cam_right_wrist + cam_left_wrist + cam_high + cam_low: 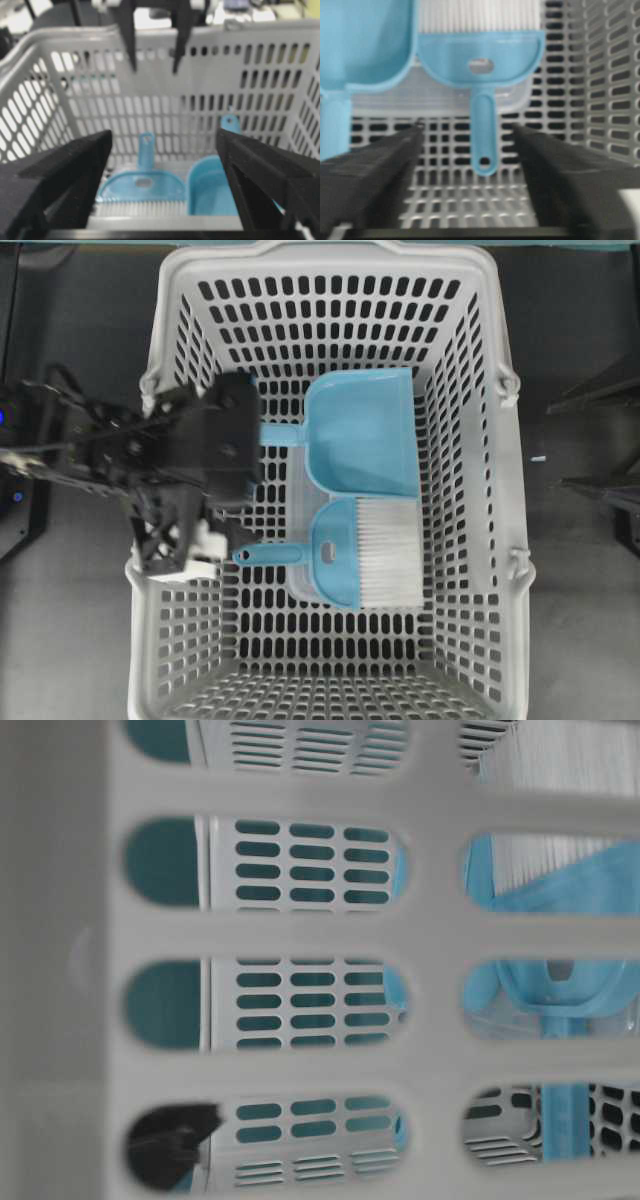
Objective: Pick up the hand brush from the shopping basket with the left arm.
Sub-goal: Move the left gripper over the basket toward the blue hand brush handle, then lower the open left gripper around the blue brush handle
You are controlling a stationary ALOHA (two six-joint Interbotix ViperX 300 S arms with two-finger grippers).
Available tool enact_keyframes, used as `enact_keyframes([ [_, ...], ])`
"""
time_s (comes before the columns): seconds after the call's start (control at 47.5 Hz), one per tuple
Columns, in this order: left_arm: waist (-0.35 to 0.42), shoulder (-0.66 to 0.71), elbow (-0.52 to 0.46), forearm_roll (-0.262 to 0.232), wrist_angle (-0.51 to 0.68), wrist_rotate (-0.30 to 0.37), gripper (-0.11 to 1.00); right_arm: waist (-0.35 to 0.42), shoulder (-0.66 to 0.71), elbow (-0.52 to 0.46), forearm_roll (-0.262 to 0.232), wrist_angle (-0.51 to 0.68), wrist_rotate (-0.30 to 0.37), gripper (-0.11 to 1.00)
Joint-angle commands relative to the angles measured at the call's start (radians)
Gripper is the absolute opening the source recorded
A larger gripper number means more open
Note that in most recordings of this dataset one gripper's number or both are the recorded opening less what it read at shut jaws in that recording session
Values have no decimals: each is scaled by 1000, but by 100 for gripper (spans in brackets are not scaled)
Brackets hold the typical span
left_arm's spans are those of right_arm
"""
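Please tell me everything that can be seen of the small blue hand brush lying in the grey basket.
The small blue plastic hand brush lies flat in the large light-grey slotted plastic basket. It has a half-round head with an oblong opening, wide white bristles and a short handle ending in a round hole. Its head rests on a clear plastic piece. The blue plastic dustpan lies beside it. The open black left hand hovers at the handle, not touching.

Even, soft light with faint shadows. The left pincer (200, 545) is motion-blurred overhead, its near fingers (375, 170) soft in the wrist view. The table-level view is defocused on the shopping basket (60, 970) wall.
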Motion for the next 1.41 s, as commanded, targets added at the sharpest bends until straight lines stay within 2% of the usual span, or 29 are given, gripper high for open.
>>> enact_keyframes([
  [0.0, -15, 31, -31, 3, 2, -11, 84, 5, 9, -12, 2, -14, 2, 79],
  [0.084, -20, 64, -31, 3, 2, -14, 91, 6, 8, -3, 3, -18, 2, 79],
  [0.568, -60, 256, -8, 3, 2, -54, 89, 9, 8, 25, 3, -20, 3, 79],
  [0.8, -58, 331, -2, 3, -3, -52, 89, 11, 5, 38, 2, -20, 6, 79],
  [1.389, -35, 388, 38, 3, -57, -38, 89, 26, 5, 72, 6, -60, 8, 79],
])
